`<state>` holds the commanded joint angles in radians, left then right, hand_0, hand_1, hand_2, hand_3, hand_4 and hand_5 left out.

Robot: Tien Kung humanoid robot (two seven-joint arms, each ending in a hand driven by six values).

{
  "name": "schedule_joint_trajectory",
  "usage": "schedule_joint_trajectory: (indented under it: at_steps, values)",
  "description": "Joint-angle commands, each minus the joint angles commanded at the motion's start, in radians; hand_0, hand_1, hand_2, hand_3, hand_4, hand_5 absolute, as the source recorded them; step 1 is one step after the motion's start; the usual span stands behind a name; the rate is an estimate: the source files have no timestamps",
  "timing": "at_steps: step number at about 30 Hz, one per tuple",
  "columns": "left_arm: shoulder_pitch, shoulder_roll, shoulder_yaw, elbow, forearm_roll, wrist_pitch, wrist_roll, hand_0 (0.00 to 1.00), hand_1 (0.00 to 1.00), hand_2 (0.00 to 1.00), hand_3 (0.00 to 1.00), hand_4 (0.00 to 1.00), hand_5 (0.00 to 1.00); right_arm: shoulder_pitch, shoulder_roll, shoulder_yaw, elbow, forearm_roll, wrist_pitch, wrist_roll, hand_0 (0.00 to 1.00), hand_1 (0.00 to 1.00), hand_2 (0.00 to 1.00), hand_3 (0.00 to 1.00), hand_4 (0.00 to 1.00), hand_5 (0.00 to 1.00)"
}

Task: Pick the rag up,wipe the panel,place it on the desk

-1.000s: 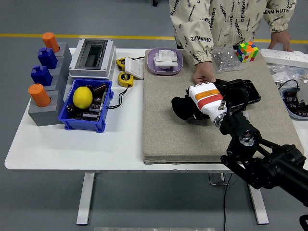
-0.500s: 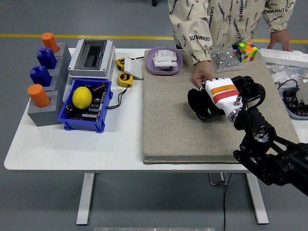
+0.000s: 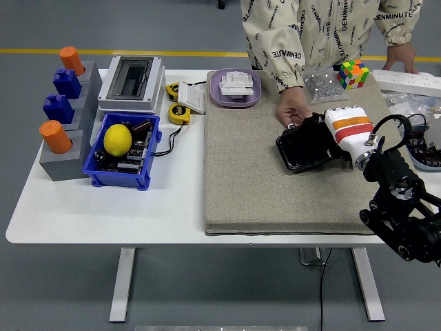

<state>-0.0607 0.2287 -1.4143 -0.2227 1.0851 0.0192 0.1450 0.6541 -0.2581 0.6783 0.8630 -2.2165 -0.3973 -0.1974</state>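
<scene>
Pressing down on the black panel at the right of the beige mat: right hand, white-backed with an orange band, fingers curled over a dark rag bunched against the panel's far right part; rag and panel both black, so hard telling where one is ending and the other beginning. Steadying the panel's far edge, just left of the robot's hand: a person's hand, touching or nearly touching the rim. Lying on a white table over a grey floor with a yellow line running across the top. Going left to right along the table: grey stand with orange and blue pieces, blue bin holding a yellow lemon, grey box, yellow tape measures, purple tray, colour cube. Getting cut off at the top edge: the person's patterned jacket; at the right edge, a cluttered corner too small for telling apart
</scene>
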Motion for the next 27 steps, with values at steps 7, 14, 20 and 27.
schedule_joint_trajectory:
  at_steps: [7,14,20,27]
  values:
    - [0.001,-0.001,-0.004,0.001,0.001,0.0,0.0,0.605,0.642,0.657,0.562,0.627,0.444,-0.028,-0.053,0.032,0.005,-0.007,0.003,0.0,0.269,0.358,0.41,0.416,0.945,0.002]
    - [-0.001,-0.002,-0.004,-0.001,0.002,0.0,0.0,0.604,0.641,0.656,0.561,0.628,0.446,-0.052,-0.099,0.063,0.003,-0.013,0.005,0.001,0.269,0.357,0.409,0.416,0.946,0.002]
    - [0.0,-0.004,-0.005,0.0,0.001,0.0,0.0,0.604,0.642,0.657,0.562,0.627,0.445,-0.074,-0.133,0.085,0.002,-0.016,0.006,0.001,0.272,0.358,0.41,0.417,0.946,0.002]
    - [-0.002,-0.005,-0.005,0.0,0.001,0.0,0.0,0.604,0.642,0.657,0.561,0.628,0.446,-0.094,-0.152,0.108,-0.004,-0.02,0.007,0.002,0.271,0.358,0.41,0.417,0.946,0.002]
